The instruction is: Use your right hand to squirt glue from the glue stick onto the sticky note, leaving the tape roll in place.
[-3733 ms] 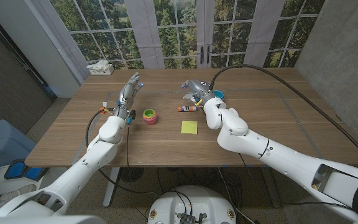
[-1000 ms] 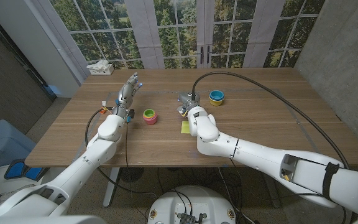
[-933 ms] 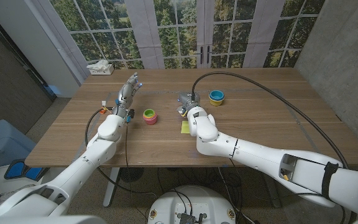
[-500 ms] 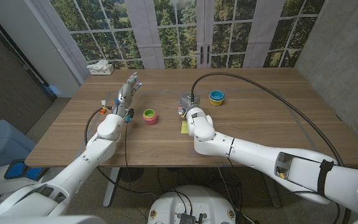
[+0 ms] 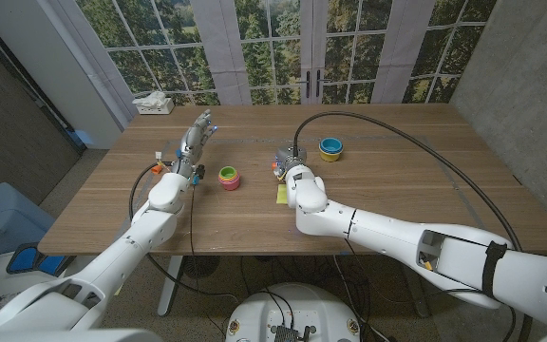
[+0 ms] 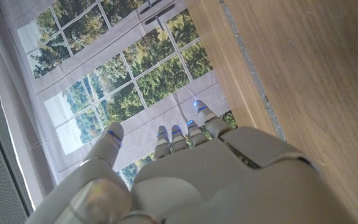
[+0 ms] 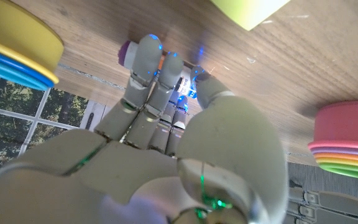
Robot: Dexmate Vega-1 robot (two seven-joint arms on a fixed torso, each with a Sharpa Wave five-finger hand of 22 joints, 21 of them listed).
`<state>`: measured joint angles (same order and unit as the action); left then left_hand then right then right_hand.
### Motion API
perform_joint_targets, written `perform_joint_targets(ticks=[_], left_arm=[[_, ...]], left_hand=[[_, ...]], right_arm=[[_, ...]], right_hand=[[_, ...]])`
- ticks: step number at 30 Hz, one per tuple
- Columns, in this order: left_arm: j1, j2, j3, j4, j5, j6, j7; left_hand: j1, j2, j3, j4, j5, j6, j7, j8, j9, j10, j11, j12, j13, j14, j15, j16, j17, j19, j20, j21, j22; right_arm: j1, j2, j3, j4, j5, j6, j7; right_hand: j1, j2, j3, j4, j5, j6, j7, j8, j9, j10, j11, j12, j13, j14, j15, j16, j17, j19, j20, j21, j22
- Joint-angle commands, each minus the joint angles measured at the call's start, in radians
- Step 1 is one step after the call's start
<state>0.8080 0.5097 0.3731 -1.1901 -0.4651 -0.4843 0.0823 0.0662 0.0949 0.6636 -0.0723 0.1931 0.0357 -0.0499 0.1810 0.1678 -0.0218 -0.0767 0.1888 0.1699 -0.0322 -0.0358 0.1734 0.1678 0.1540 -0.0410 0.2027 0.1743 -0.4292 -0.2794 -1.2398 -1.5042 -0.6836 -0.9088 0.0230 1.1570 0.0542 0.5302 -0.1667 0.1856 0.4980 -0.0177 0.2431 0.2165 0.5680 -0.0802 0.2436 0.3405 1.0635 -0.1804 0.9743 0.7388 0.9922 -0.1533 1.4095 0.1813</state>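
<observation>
From the head camera, the right hand [image 5: 287,162] sits over the middle of the table, with a sliver of the yellow sticky note [image 5: 280,195] showing just beside its wrist on the near side. The blue-and-yellow stack of cups [image 5: 330,146] stands apart, farther back and to the right; a pink-and-green stack [image 5: 228,177] stands to the left of the note. The left hand [image 5: 196,139] is raised at the table's left, fingers apart and holding nothing.

The left wrist camera shows that hand [image 6: 185,168] with fingers loosely spread above the bare wooden table [image 6: 303,68].

In the right wrist camera the right hand's fingers [image 7: 151,81] are curled around the glue stick [image 7: 127,53], whose purple end pokes out past them; the grip looks firm, though the stick's body is mostly hidden. The note's corner lies close ahead.

So the stick appears picked up and brought near the note; no glue is visible on the paper, so the squirt itself seems left to do
</observation>
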Motion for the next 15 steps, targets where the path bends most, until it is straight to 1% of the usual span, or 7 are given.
perform_joint_targets(ticks=[1,5,6,7,8,10,15], left_arm=[[-0.004,0.002,0.004,-0.010,0.006,0.014,0.003],[-0.004,0.002,0.005,-0.014,0.008,0.017,0.007],[-0.004,0.003,0.005,-0.015,0.009,0.018,0.007],[-0.004,0.003,0.006,-0.015,0.010,0.018,0.008],[-0.004,0.002,0.006,-0.016,0.009,0.018,0.008],[-0.004,0.003,0.007,-0.018,0.012,0.020,0.009],[-0.004,0.002,0.007,-0.021,0.011,0.023,0.010]], left_hand=[[-0.007,0.029,0.004,-0.007,-0.001,0.004,-0.004,-0.001,0.003,-0.006,-0.006,0.000,0.005,-0.006,-0.047,0.001,0.001,0.003,-0.025,-0.005,0.002],[-0.007,0.029,0.004,-0.008,-0.001,0.004,-0.004,-0.001,0.003,-0.005,-0.007,0.000,0.005,-0.005,-0.046,0.001,0.000,0.003,-0.025,-0.005,0.002],[-0.007,0.029,0.004,-0.008,-0.001,0.004,-0.004,-0.001,0.003,-0.006,-0.007,0.000,0.005,-0.005,-0.047,0.001,0.000,0.003,-0.025,-0.005,0.002],[-0.007,0.029,0.004,-0.009,-0.001,0.004,-0.004,-0.001,0.003,-0.005,-0.006,0.000,0.005,-0.006,-0.047,0.001,0.000,0.003,-0.025,-0.005,0.002],[-0.007,0.029,0.004,-0.009,-0.001,0.004,-0.004,-0.001,0.003,-0.004,-0.007,0.000,0.005,-0.005,-0.046,0.002,0.000,0.003,-0.025,-0.005,0.002],[-0.007,0.029,0.004,-0.009,-0.001,0.003,-0.004,-0.001,0.003,-0.005,-0.007,0.000,0.005,-0.005,-0.046,0.001,0.000,0.003,-0.024,-0.005,0.002],[-0.007,0.029,0.004,-0.010,-0.001,0.003,-0.004,-0.001,0.003,-0.005,-0.007,0.000,0.005,-0.005,-0.047,0.001,0.000,0.003,-0.025,-0.005,0.002]], right_arm=[[0.019,0.003,-0.010,0.029,0.053,-0.006,-0.010],[0.027,0.003,-0.016,0.033,0.066,-0.017,-0.003],[0.032,0.033,-0.022,0.062,0.059,-0.069,-0.007],[0.075,0.039,-0.135,0.145,-0.051,-0.094,-0.042],[0.050,0.028,-0.071,0.090,0.016,-0.069,-0.026],[0.050,0.023,-0.063,0.081,0.036,-0.060,-0.020],[0.061,0.024,-0.082,0.089,0.034,-0.074,-0.020]], right_hand=[[0.016,0.004,0.007,0.001,0.005,0.004,0.006,-0.003,0.002,0.000,0.012,-0.004,0.002,-0.003,-0.041,-0.066,-0.053,-0.017,-0.065,0.006,0.001],[0.019,0.008,0.016,0.003,0.005,0.021,0.013,0.002,0.002,0.017,0.020,0.003,0.002,-0.019,-0.040,-0.148,-0.113,-0.024,-0.066,0.012,0.002],[0.019,0.009,0.024,0.003,0.005,0.037,0.025,0.005,0.002,0.039,0.032,0.012,0.002,-0.049,-0.038,-0.226,-0.169,-0.021,-0.068,0.021,0.003],[0.019,0.009,0.026,0.003,0.005,0.038,0.025,0.005,0.002,0.042,0.031,0.014,0.003,-0.053,-0.038,-0.236,-0.176,-0.020,-0.068,0.022,0.003],[0.020,-0.002,0.028,0.000,0.005,0.046,0.027,0.007,0.002,0.047,0.036,0.015,0.003,-0.086,-0.036,-0.279,-0.202,-0.016,-0.069,0.026,0.003],[0.023,-0.015,0.032,-0.005,0.005,0.063,0.031,0.012,0.002,0.063,0.043,0.021,0.003,-0.125,-0.037,-0.327,-0.229,-0.014,-0.070,0.027,0.002],[0.043,-0.028,0.036,-0.014,0.004,0.086,0.031,0.018,0.003,0.078,0.041,0.028,0.006,-0.145,-0.045,-0.358,-0.247,-0.021,-0.070,0.025,0.002]])
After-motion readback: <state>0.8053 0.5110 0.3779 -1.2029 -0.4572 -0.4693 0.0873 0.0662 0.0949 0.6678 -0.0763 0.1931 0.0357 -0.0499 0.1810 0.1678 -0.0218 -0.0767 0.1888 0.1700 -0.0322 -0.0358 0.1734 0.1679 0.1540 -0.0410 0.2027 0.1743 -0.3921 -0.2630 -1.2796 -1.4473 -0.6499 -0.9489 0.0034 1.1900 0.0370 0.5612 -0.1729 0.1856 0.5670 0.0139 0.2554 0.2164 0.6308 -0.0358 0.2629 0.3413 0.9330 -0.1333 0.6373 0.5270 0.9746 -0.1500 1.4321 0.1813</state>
